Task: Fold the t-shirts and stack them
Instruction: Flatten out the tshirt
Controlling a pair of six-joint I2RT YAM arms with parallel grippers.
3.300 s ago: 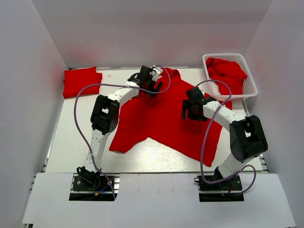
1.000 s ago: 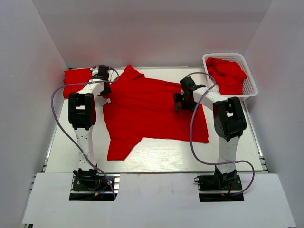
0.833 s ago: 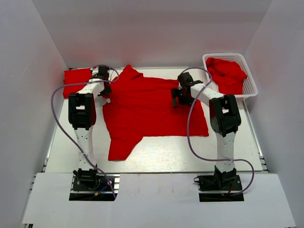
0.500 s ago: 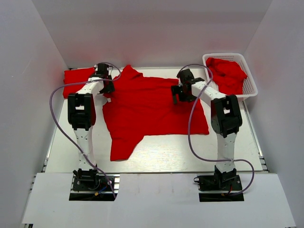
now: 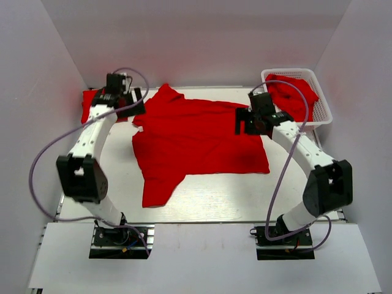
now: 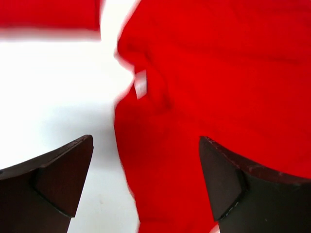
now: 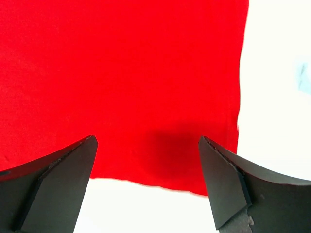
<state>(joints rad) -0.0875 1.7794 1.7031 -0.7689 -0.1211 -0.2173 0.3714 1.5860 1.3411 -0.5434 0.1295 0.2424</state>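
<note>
Under my left claw and right claw the shirt lies flat. Both just let go, gaping; folding next

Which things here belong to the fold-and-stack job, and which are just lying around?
Job:
spread shirt, mid-table
folded shirt, far left
crumpled shirts, far right

Lying around:
white basket holding the crumpled ones
</note>
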